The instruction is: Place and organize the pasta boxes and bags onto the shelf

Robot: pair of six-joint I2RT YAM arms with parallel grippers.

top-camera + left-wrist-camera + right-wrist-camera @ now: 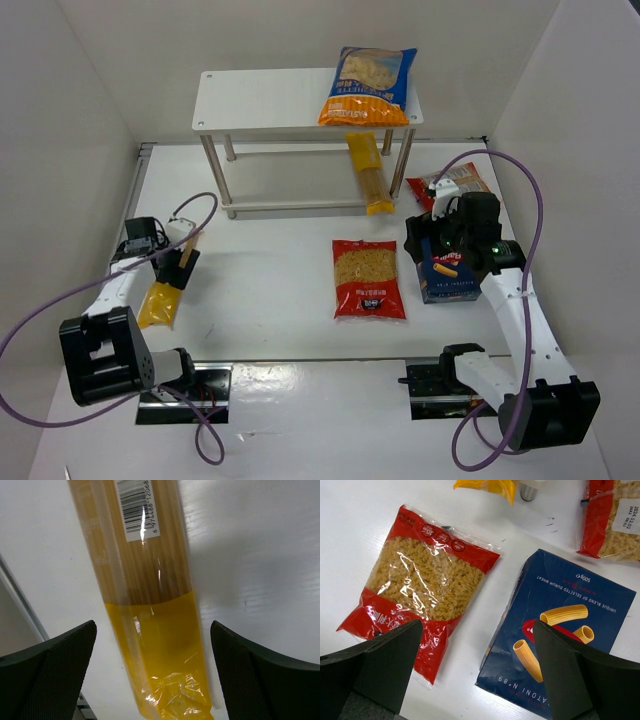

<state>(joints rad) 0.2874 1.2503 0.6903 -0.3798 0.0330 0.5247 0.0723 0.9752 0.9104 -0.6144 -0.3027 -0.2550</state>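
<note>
Top external shows the shelf (260, 100) bearing a blue-and-orange bag (368, 85) on top.

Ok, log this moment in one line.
left gripper open, straddling spaghetti bag | right gripper open over red bag and box | blue-orange bag on shelf top

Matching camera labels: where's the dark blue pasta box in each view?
Top external: the dark blue pasta box lies right of centre, partly covered from above.
Left wrist: not in it; only a yellow spaghetti bag shows.
Right wrist: the box lies flat at the lower right.
Shared landmark: the red bag lies just left of the box in both views that show it.
</note>
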